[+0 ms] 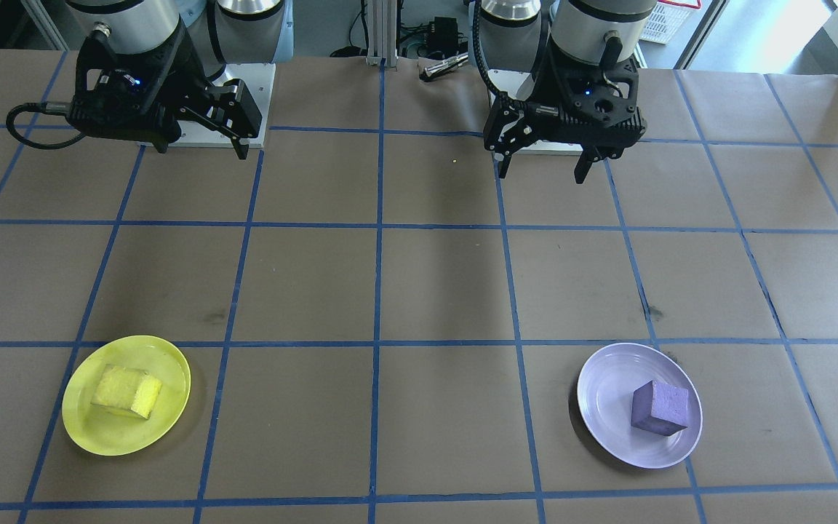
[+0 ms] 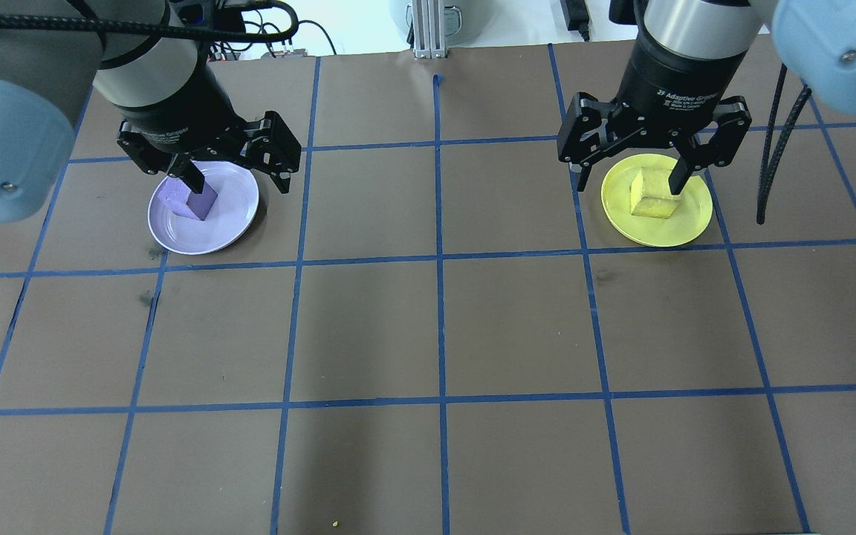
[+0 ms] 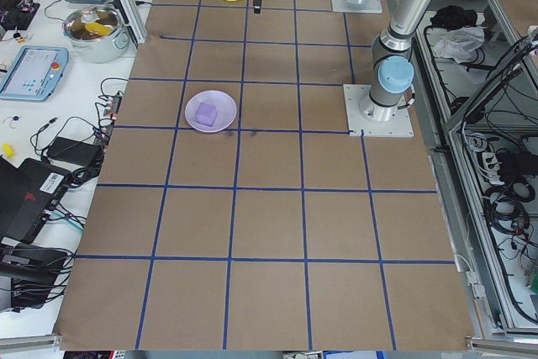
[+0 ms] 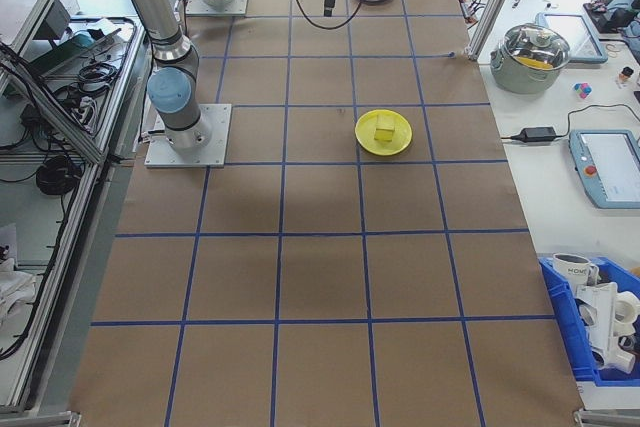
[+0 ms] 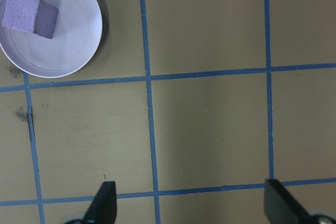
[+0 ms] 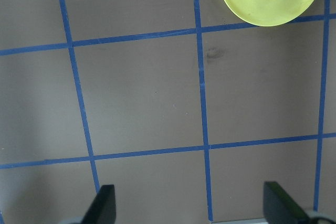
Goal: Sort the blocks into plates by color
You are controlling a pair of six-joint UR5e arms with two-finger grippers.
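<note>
The sort looks finished: the yellow block lies in the yellow plate, and the purple block sits in the lavender plate, each colour matched. The 2 plates stand well apart on the brown, blue-taped desk. The left claw and the right claw both hang above the desk, near the robot's base and clear of the plates, their fingers spread wide and holding nothing. By my judgement, no block remains to be moved.
</note>
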